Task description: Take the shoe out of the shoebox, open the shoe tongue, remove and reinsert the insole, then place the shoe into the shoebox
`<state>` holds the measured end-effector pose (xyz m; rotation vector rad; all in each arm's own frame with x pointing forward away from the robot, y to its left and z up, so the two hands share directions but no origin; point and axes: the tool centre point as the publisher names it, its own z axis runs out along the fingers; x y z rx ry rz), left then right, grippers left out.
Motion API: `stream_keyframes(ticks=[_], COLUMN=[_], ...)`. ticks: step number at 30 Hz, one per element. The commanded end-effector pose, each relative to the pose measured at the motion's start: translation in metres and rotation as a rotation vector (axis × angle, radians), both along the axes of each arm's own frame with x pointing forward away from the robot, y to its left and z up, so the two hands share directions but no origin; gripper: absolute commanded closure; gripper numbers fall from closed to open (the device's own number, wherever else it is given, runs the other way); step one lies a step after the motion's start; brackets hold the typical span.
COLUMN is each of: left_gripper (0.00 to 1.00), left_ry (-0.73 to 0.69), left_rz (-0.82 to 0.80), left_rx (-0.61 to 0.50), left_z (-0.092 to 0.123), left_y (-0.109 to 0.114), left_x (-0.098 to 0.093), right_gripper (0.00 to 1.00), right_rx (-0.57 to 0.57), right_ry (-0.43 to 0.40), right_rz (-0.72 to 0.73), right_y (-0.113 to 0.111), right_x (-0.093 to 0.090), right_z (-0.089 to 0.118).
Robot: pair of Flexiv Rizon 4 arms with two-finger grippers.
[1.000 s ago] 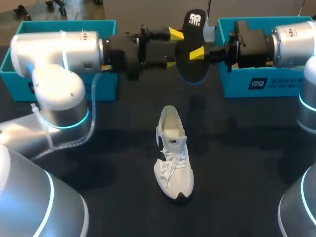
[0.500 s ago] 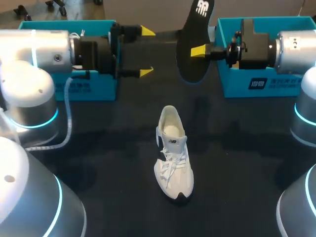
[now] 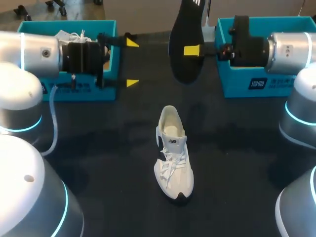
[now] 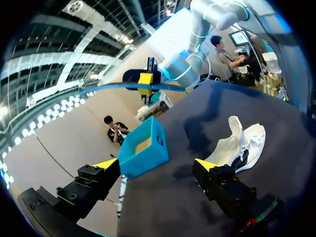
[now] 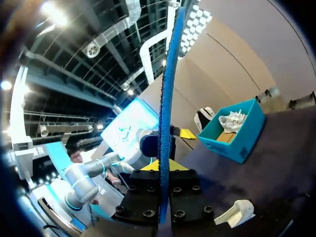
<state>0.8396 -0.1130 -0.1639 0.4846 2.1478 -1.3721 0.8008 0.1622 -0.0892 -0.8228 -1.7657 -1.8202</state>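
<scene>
Left shoebox and right shoebox sit at the far table corners. Shoe stands mid-table, long axis near-far, toe nearest. Insole is held aloft. Both wrist views show it edge-on, pinched between the right gripper fingers. Left gripper gapes wide, empty.

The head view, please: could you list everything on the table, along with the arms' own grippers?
shoe: one, white, upright at the table's middle, laces loose.
insole: one, black with a blue edge, held in the air between the two boxes.
left shoebox: one, teal, at the far left.
right shoebox: one, teal, at the far right, behind the right arm.
second shoe: one, white, inside the left shoebox.
table: one, black.
left gripper: open and empty, in front of the left shoebox.
right gripper: shut on the insole.
</scene>
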Motion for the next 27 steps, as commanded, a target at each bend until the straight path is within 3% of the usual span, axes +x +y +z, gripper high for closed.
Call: stream_keyframes(ticks=[1,10,27], left_gripper=[0.00,0.00,0.00], left_ry=[0.114,0.216,0.216], left_rz=[0.105,0.147,0.147], left_rx=[0.078,0.166,0.166], left_z=[-0.014,-0.041,-0.041], left_y=[0.003,0.008,0.008], left_x=[-0.010,-0.020,-0.020], right_gripper=[1.00,1.00,1.00], right_rx=[-0.011,0.013,0.013], right_ry=[-0.020,-0.021,-0.021], right_rz=[0.041,0.051,0.051], right_y=[0.009,0.015,0.015], right_x=[0.014,0.016,0.016], right_z=[0.002,-0.008,-0.008])
